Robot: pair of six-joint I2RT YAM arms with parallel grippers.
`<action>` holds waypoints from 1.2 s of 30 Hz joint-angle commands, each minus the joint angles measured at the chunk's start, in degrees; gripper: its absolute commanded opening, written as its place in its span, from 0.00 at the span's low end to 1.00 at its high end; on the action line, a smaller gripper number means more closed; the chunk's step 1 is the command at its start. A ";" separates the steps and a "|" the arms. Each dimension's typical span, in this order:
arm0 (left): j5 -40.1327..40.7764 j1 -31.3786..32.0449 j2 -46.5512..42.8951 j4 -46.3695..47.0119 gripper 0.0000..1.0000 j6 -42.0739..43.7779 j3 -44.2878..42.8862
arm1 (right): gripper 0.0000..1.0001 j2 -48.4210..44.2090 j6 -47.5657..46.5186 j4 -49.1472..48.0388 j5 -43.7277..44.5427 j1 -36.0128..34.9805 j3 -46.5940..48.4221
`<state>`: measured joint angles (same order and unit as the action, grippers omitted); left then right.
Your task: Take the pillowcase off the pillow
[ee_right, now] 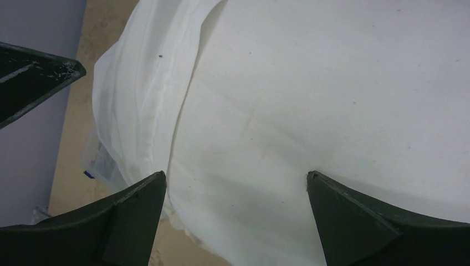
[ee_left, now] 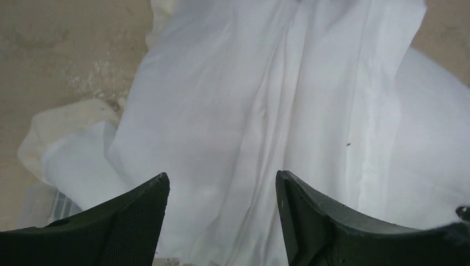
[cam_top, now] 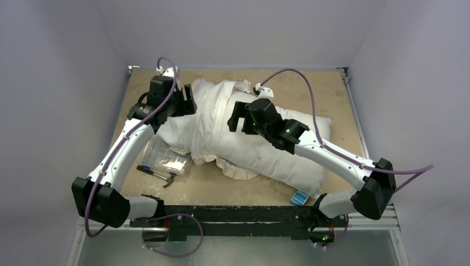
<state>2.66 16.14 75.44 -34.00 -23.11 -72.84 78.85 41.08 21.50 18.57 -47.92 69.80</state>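
The pillowcase (cam_top: 208,119), white side out, is bunched over the left end of the pillow (cam_top: 288,160), which lies across the middle of the surface (cam_top: 233,191). The left end effector (cam_top: 187,102) and right end effector (cam_top: 234,121) hang above it, both wide, holding nothing.

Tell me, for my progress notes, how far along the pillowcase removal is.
Done: the pillow's right half lies bare. In hand: nothing; the left gripper and right gripper hang open. Left: the pillowcase bunched over the left end must come off.
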 commanded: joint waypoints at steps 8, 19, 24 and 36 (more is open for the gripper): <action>-7.19 1.54 -6.04 2.53 0.70 -2.77 10.05 | 0.94 10.09 0.32 -4.79 -2.94 -1.02 -4.35; -0.41 12.79 -1.69 6.15 0.70 -7.89 11.31 | 0.00 12.02 0.38 -7.78 -1.24 -0.95 -6.26; 6.22 13.17 -1.30 4.85 0.69 -8.73 12.55 | 0.00 10.27 0.70 -7.86 0.16 -0.95 -5.72; 17.76 13.30 -0.20 1.37 0.00 -4.54 9.13 | 0.00 0.98 4.94 -2.66 8.48 7.73 -2.54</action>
<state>11.49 29.21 74.81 -29.78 -29.95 -60.66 85.43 44.60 14.72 20.01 -46.48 65.39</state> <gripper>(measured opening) 0.014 0.029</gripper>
